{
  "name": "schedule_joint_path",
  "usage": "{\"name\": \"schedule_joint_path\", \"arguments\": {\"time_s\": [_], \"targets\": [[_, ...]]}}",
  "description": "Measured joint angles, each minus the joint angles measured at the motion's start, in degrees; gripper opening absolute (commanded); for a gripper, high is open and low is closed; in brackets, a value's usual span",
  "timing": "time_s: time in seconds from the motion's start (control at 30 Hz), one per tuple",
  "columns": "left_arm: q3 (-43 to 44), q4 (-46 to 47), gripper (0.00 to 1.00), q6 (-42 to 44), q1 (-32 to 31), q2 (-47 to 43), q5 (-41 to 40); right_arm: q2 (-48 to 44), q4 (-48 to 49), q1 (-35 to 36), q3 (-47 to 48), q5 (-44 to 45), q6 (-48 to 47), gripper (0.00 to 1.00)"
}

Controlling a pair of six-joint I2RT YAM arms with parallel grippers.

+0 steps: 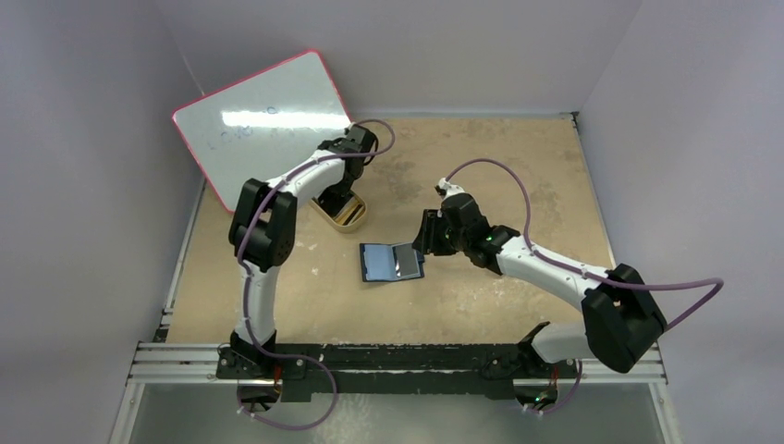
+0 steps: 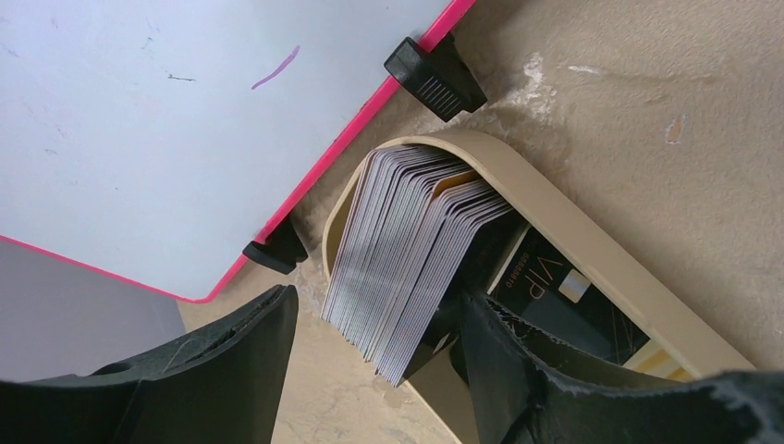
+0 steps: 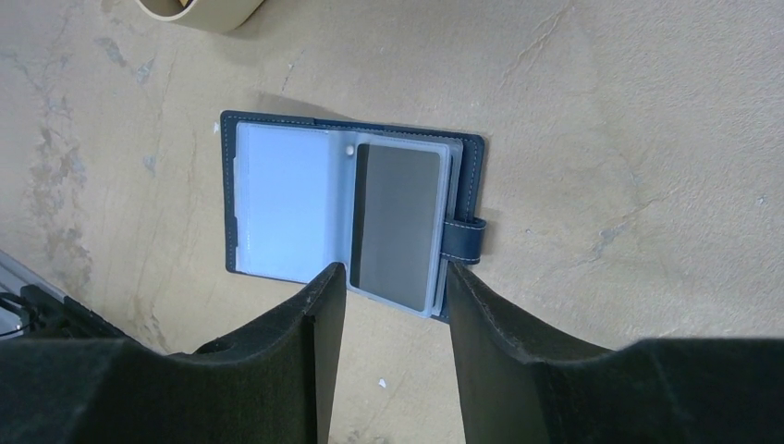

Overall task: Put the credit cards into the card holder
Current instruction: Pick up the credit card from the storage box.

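The card holder (image 3: 277, 199), a navy wallet, lies open on the table with light blue pockets showing. Its right-hand pocket is an empty clear window that looks grey. My right gripper (image 3: 396, 291) is part open above the wallet's right edge, its fingers on either side of that pocket and holding nothing. A thick stack of credit cards (image 2: 407, 259) stands on edge in a beige oval tin (image 2: 592, 250), with a black VIP card (image 2: 555, 277) lying behind it. My left gripper (image 2: 379, 319) is open around the end of the stack, one finger outside the tin and one inside.
A pink-framed whiteboard (image 1: 263, 120) leans on black feet (image 2: 434, 69) just behind the tin (image 1: 340, 215). The wallet (image 1: 393, 262) lies mid-table, right of the tin. Grey walls close the table on three sides.
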Motion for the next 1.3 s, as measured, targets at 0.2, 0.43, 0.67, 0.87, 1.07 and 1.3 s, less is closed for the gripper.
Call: {"name": "schedule_joint_path", "arguments": {"time_s": [0.2, 0.43, 0.67, 0.87, 1.07, 1.3], "targets": [[0.0, 0.4, 0.64, 0.9, -0.2, 0.8, -2.3, 0.1, -0.2, 0.0, 0.3, 0.0, -0.3, 0.47], [0.0, 0.7, 0.64, 1.4, -0.2, 1.9, -3.5, 0.1, -0.4, 0.0, 1.1, 0.0, -0.4, 0.47], [0.0, 0.7, 0.63, 1.4, -0.2, 2.1, -3.3, 0.2, -0.4, 0.0, 1.2, 0.0, -0.5, 0.47], [0.0, 0.7, 0.6, 1.6, -0.2, 2.1, -3.4, 0.2, -0.5, 0.0, 1.2, -0.1, -0.7, 0.47], [0.0, 0.7, 0.52, 2.2, -0.2, 2.1, -3.6, 0.2, -0.5, 0.0, 1.2, -0.3, -1.0, 0.47], [0.0, 0.6, 0.39, 2.6, -0.2, 2.1, -3.5, 0.5, -0.5, 0.0, 1.2, -1.3, -1.2, 0.47]]}}
